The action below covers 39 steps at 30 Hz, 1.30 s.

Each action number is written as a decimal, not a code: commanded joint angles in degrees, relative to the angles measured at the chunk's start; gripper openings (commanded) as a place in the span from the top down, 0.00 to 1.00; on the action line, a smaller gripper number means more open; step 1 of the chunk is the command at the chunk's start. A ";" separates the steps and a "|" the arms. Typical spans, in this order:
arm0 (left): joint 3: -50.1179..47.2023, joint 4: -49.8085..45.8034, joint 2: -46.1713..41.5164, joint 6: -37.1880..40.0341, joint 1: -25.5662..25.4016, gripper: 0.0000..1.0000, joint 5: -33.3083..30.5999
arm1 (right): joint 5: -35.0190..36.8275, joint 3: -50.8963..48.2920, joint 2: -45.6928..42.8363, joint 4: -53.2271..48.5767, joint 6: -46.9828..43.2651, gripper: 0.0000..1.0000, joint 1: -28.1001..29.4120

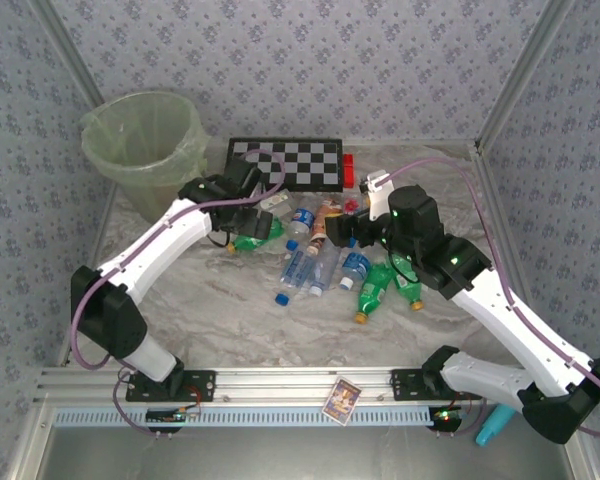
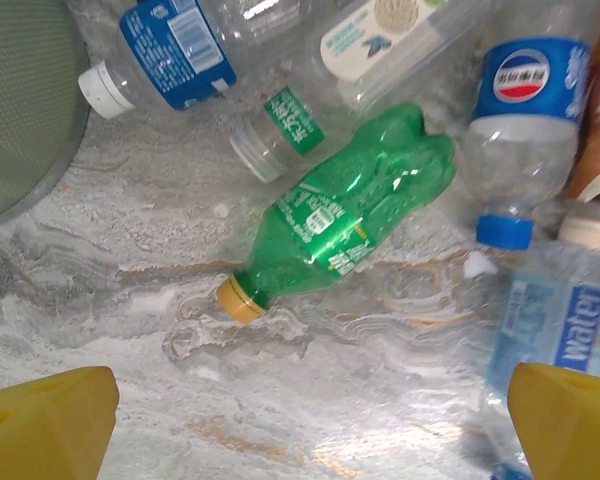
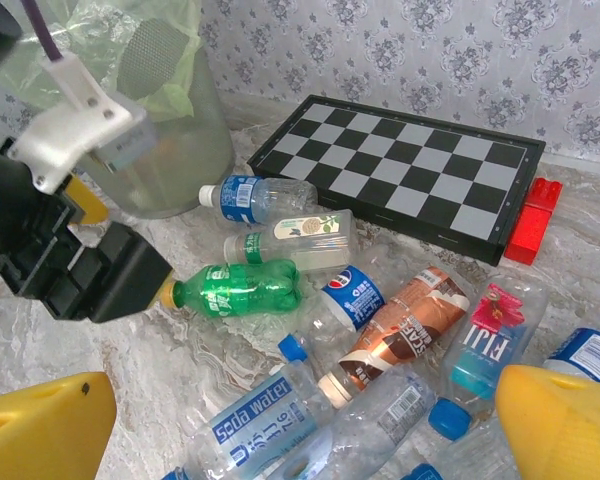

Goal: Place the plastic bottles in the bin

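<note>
Left pincer (image 2: 310, 428) spread wide over green bottle (image 2: 345, 215) beside bin (image 1: 130, 178), likely lining up a grab. Right pincer (image 3: 300, 430) apart, empty.

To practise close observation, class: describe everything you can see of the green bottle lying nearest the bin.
The green bottle is translucent green plastic, apparently empty, with a yellow cap screwed on and a green label printed in white. It lies on its side on the marbled table, cap pointing left in the top view. Clear bottles lie close by its base and side; contact is unclear.
</note>
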 commanded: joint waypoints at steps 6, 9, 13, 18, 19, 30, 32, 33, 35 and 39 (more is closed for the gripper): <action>-0.31 2.63 7.91 9.52 0.46 0.05 2.23 | -1.05 0.63 -0.03 -0.51 1.15 0.01 -0.35; 1.03 2.63 10.97 10.66 2.09 0.07 4.92 | -0.71 0.83 -0.50 -0.99 1.20 0.01 -0.36; 2.26 2.89 14.49 12.99 3.44 0.09 6.69 | -0.10 0.64 -1.41 -2.05 1.20 0.01 -0.43; 3.07 4.17 17.58 13.64 4.69 0.10 7.04 | -0.63 -0.24 -2.35 -2.59 1.44 0.01 -0.63; 3.24 4.15 18.37 13.88 4.65 0.10 7.32 | -0.63 -0.27 -2.36 -2.60 1.44 0.01 -0.70; 4.21 3.86 22.95 14.70 4.21 0.14 10.91 | -0.73 -0.99 -2.62 -2.33 1.72 0.01 -1.32; 4.25 3.95 23.62 14.69 3.89 0.16 10.91 | -1.06 -1.09 -2.41 -1.98 1.83 0.01 -1.54; 4.23 3.95 24.05 14.78 3.73 0.17 10.99 | -1.24 -0.95 -2.21 -1.82 1.83 0.01 -1.59; 4.19 4.17 24.56 14.74 3.51 0.16 10.91 | -1.44 -0.66 -1.79 -1.62 1.83 0.01 -1.78; 2.92 4.78 24.90 14.78 3.42 0.16 10.57 | -2.09 -0.29 -0.88 -1.29 1.74 0.01 -2.07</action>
